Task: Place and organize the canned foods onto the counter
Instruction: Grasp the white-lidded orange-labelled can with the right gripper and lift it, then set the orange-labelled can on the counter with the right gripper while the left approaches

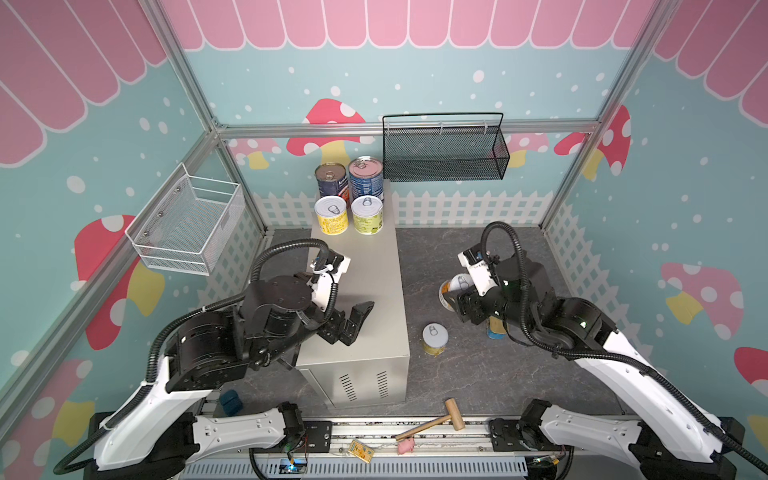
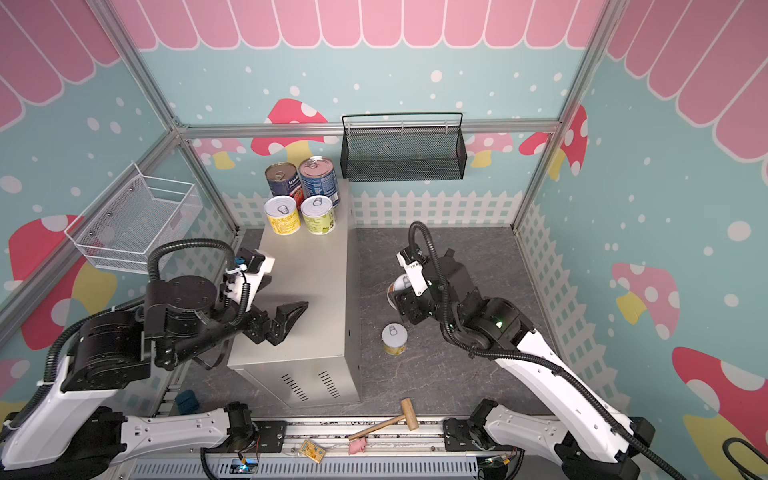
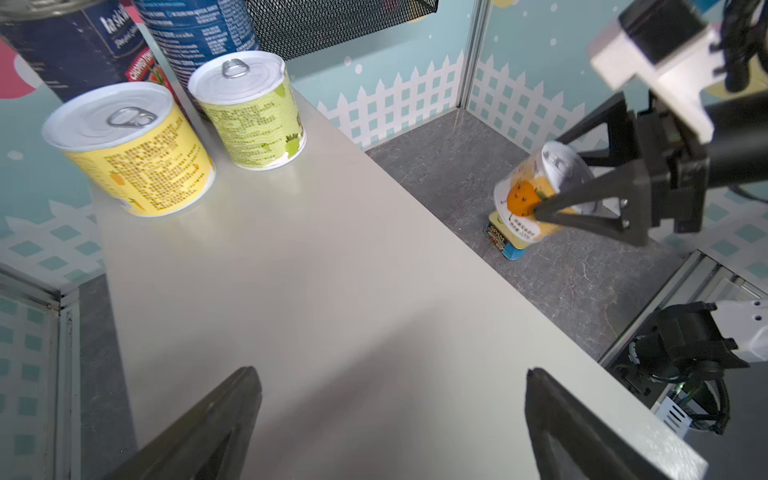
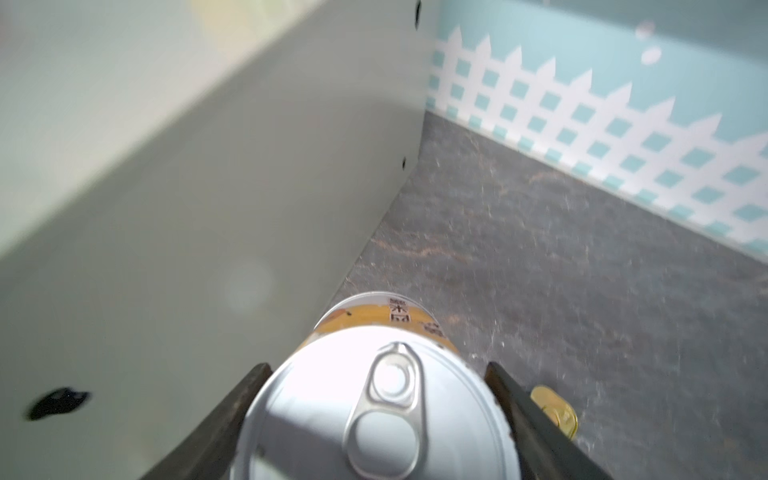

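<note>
While the right tool (image 4: pixel 376 365) clamps a white-and-orange-label can (image 3: pixel 528 195), tilted over the SPAM tin (image 3: pixel 505 243), the carry looks under way; next it must clear the surface (image 1: pixel 365 270) edge beside it. Left tool (image 3: pixel 390 370) gapes empty over that surface

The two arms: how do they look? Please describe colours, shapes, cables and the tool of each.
Both the left arm and the right arm have white shell links with black round joints. A black ribbed hose loops along each one. A small green light glows on a right arm joint. The left tool and the right tool have black, tapered fingers.
</note>
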Motion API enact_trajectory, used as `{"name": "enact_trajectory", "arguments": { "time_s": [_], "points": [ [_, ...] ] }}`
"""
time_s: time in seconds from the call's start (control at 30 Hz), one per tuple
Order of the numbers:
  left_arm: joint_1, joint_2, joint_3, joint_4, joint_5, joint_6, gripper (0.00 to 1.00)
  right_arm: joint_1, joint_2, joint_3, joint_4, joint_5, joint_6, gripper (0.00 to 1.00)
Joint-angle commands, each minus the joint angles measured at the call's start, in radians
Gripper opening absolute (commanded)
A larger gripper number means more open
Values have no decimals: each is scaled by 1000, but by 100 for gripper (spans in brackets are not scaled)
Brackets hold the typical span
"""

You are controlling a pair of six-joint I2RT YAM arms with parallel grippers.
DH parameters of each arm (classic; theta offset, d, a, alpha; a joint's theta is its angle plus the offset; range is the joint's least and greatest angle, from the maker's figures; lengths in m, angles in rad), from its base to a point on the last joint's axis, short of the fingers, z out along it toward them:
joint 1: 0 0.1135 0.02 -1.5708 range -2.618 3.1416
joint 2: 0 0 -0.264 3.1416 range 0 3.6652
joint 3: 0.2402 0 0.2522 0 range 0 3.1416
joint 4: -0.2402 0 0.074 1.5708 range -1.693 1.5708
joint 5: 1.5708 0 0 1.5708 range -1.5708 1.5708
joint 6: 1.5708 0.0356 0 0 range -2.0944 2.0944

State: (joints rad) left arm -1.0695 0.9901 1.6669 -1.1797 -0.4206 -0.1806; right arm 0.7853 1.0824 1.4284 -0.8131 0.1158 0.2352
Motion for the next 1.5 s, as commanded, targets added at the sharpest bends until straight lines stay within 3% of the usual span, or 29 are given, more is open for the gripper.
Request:
{"name": "enact_trajectory", "arguments": {
  "time_s": [0.0, 0.23, 0.43, 0.53, 0.93, 1.47],
  "points": [
    [-4, -27, 46, -111, -16, 46, 99, 0, 105, 183, -38, -120, -109, 70],
    [13, -23, 131, -189, -7, 106, 99, 7, 379, 603, -155, -274, -200, 68],
    [16, -16, 185, -207, 11, 162, 99, 43, 583, 912, -280, -334, -249, 68],
    [16, -16, 192, -207, 4, 174, 99, 70, 610, 919, -274, -367, -256, 68],
    [16, -52, 156, -202, -39, 161, 99, 202, 758, 996, -246, -302, -270, 73],
    [17, -76, 61, -131, -46, 112, 99, 210, 839, 1029, -147, -295, -281, 81]
  ]
}}
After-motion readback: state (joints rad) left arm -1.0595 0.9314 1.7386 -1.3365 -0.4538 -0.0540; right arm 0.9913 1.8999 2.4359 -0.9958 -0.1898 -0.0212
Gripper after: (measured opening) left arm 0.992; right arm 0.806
